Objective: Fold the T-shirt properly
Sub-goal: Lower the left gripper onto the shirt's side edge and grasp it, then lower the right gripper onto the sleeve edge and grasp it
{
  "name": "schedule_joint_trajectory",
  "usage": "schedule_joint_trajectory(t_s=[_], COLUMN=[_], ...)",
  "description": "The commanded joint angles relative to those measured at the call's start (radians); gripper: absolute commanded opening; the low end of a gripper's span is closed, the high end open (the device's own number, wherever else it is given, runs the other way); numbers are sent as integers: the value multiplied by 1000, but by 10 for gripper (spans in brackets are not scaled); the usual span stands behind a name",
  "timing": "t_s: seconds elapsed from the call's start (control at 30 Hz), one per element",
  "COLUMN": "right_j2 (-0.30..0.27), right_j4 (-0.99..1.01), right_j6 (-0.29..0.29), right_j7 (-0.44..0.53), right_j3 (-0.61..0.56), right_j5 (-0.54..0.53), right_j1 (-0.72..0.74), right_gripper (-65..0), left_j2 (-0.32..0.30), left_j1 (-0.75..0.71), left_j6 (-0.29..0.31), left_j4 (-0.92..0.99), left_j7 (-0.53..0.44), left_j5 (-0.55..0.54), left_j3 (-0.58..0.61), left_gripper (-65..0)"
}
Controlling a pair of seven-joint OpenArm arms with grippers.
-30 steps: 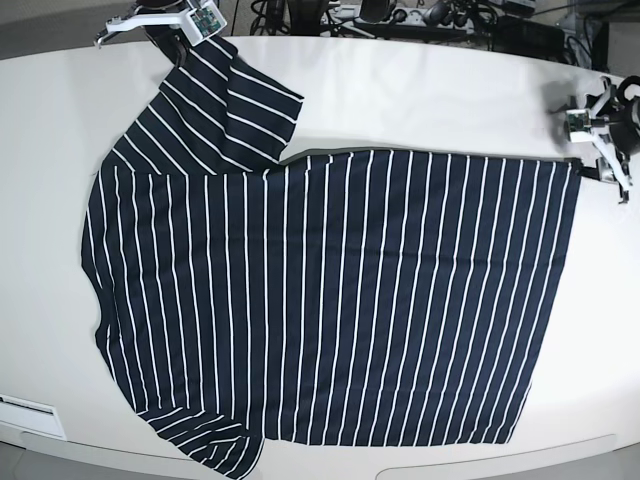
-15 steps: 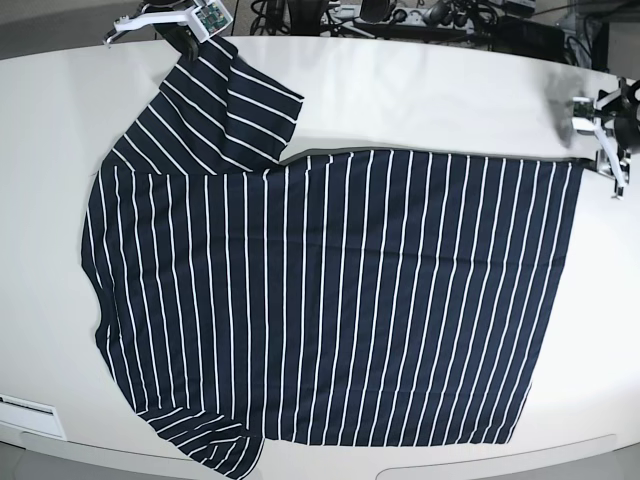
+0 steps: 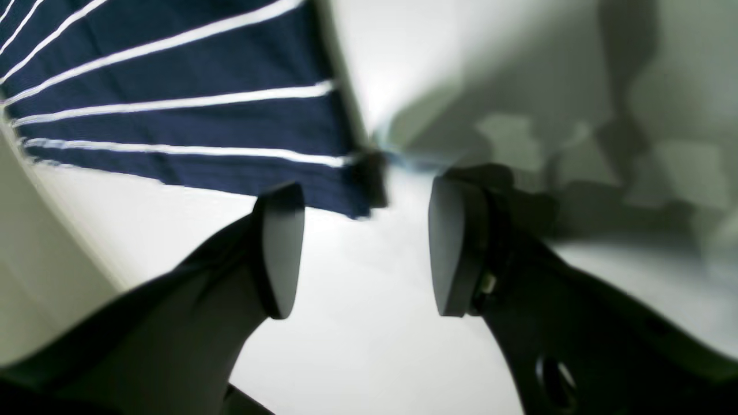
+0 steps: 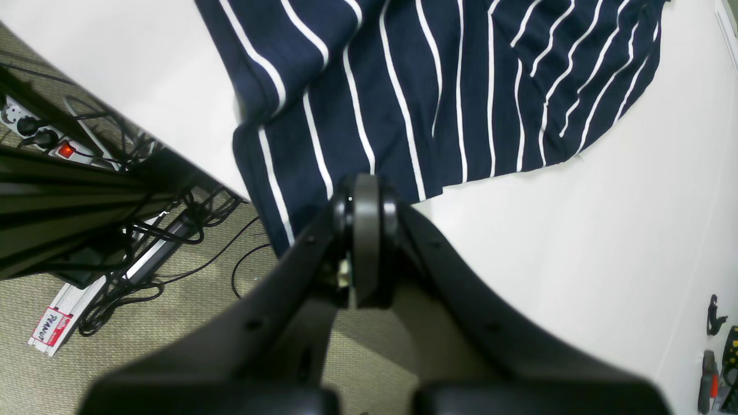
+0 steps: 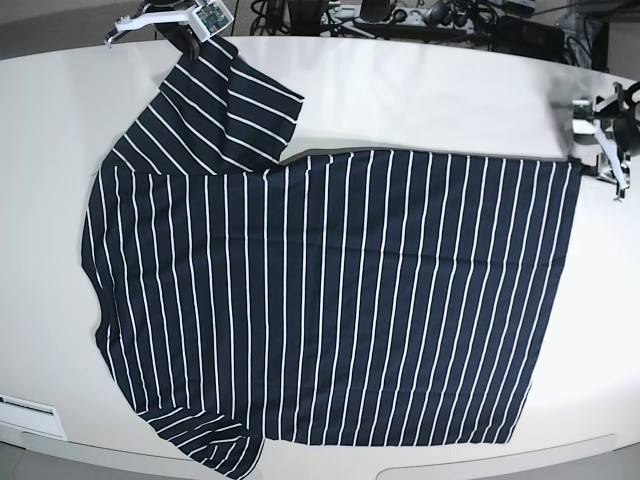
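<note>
spread flat over most of the white table point(image 5: 420, 90): the t-shirt point(image 5: 330, 300), long axis running across the base view, sleeves and collar end toward that view's left, straight hem toward its right. at the far sleeve, up in the left corner, the right gripper point(image 4: 366, 242), pads pressed together on nothing above the sleeve's edge, cloth reaching over the table edge toward the carpet. at the opposite end, by the far hem corner, the left gripper point(image 3: 357, 248), about half open and holding nothing. just ahead of the left gripper and slightly toward its left pad: the hem corner point(image 3: 360, 184), apart from both pads, blurred. likely next: a short reach forward to bracket that corner before closing.
</note>
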State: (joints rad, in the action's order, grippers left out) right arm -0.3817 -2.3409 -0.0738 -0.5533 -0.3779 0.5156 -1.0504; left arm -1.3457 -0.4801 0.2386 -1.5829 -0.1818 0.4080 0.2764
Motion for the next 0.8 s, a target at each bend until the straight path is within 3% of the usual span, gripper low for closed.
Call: schedule_joint_trajectory(t_s=[0.0, 0.3, 0.37, 0.43, 0.47, 0.63, 0.77], right_j2=[-3, -3, -3, -3, -3, -3, -3], right_j4=[-15, -15, -15, -15, -15, -15, -15], right_j6=[-7, -7, -7, -6, -6, 11, 137], right_j7=[18, 18, 18, 18, 18, 23, 17], right_j3=[0, 0, 0, 0, 0, 0, 0], right_j5=[8, 8, 8, 8, 8, 8, -57], right_j1=[-13, -14, -14, -14, -14, -8, 35], right_gripper=[-650, -650, -650, -650, -650, -650, -650], left_j2=[3, 114, 130, 142, 149, 152, 146], left_j1=[29, 316, 364, 397, 410, 451, 450], left_j6=[7, 7, 7, -19, -50, -87, -87], left_j4=[5, 106, 117, 117, 117, 91, 61], left_j7=[1, 6, 6, 23, 34, 81, 85], left_j5=[2, 3, 3, 2, 2, -77, -76], left_j3=[24, 308, 351, 373, 375, 376, 376], left_gripper=[-294, -305, -427, -634, -650, -650, -650])
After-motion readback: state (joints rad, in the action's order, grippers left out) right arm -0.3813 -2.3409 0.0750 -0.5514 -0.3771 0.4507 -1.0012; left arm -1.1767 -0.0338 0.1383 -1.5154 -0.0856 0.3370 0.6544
